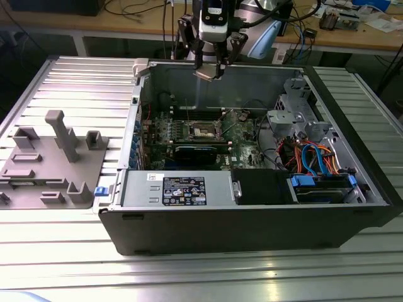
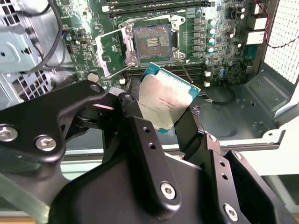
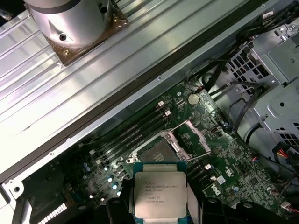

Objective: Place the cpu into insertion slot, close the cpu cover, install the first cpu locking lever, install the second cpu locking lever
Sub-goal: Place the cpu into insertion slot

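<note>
My gripper (image 1: 208, 69) hangs over the back wall of the open computer case, shut on the cpu (image 1: 206, 73), a pale silvery square chip. Both wrist views show the cpu (image 2: 163, 103) (image 3: 160, 195) pinched by its edges between the two black fingers (image 2: 130, 106), held well above the green motherboard (image 2: 219, 56). The insertion slot (image 2: 152, 39) (image 3: 156, 151) (image 1: 204, 130) lies bare below it. The cpu cover (image 2: 111, 52) (image 3: 194, 139) stands flipped open beside the slot. A thin locking lever (image 2: 187, 74) sticks up near the slot's corner.
The case walls (image 1: 252, 217) surround the board. A power supply (image 1: 179, 189) sits at the front, and a drive cage with coloured cables (image 1: 312, 157) is at the exterior view's right. A grey fixture tray (image 1: 53, 160) lies on the ribbed table at the exterior view's left.
</note>
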Robot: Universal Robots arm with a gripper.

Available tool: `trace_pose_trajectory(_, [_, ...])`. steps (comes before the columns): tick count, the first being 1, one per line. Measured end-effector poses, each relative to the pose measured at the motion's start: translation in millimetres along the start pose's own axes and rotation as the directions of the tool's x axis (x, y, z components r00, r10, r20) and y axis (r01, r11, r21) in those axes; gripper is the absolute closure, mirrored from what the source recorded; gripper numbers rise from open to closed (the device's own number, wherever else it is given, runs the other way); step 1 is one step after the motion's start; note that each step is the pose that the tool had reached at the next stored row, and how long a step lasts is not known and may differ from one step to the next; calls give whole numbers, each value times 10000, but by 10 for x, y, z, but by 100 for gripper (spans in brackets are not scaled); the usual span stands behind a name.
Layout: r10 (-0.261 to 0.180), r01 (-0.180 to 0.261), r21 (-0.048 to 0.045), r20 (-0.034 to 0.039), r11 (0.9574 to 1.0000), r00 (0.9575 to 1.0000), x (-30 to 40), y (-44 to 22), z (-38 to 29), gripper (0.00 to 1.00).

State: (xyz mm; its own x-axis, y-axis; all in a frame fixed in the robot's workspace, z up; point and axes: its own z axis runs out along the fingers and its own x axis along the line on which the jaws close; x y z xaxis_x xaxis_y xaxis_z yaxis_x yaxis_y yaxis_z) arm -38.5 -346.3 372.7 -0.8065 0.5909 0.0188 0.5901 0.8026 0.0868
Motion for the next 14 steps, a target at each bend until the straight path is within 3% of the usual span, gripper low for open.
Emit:
trace_pose_trajectory(9, [145,-145,-3,13,9999,9999,0,0,1,46])
trace_pose_trajectory(14, [680,-680,-15,60,9977,9977,0,0,3,46])
